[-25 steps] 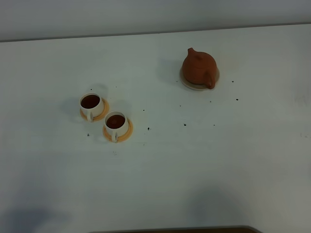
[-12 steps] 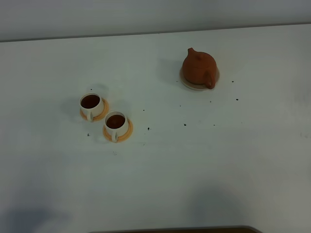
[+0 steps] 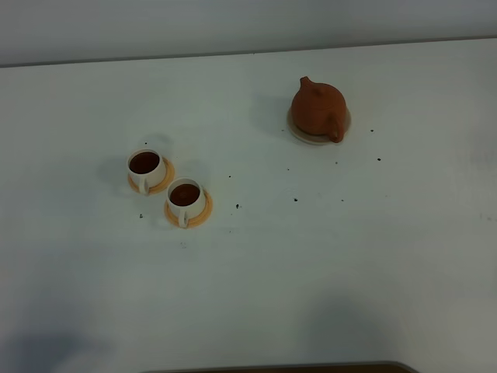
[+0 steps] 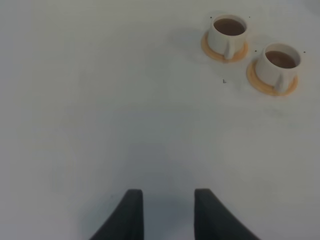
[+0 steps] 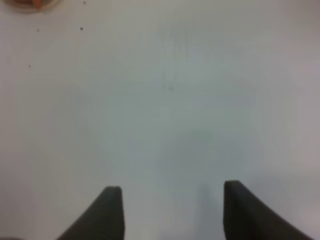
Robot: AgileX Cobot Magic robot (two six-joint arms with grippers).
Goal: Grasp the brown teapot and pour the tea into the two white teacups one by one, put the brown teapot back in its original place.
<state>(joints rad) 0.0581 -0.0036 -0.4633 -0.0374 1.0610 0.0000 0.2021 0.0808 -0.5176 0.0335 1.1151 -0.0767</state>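
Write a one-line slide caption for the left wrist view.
Open left gripper hovers over bare white table, with two filled white teacups on orange saucers ahead.

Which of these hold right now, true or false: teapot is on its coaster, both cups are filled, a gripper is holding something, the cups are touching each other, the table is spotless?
1. The terracotta clay teapot sits on the pale beige disc coaster. True.
2. Both small white teacups hold dark tea. True.
3. The left gripper grips a cup. False: its fingers are apart and empty, as are the right gripper's.
4. The cups touch each other. False: a gap separates them, each on its own orange saucer.
5. The white table is spotless. False: small dark specks dot it.
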